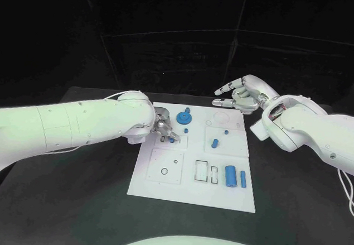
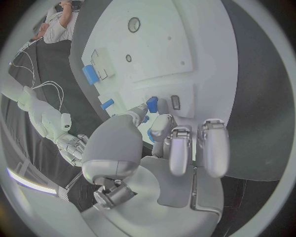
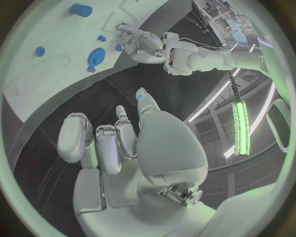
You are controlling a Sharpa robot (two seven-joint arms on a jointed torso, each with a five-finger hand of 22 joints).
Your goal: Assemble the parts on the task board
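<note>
Now your left robot hand is just above a small blue part in the task board's far-left area; your right robot hand hovers beyond the far edge, fingers apart, holding nothing.

White task board, blue parts, black table, silver left hand, white arms

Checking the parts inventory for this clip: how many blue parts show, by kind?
Blue toothed disc: 1
Long blue cylinders: 2
Small blue pegs: 4
Blue part under left hand: 1
Total: 8
</note>
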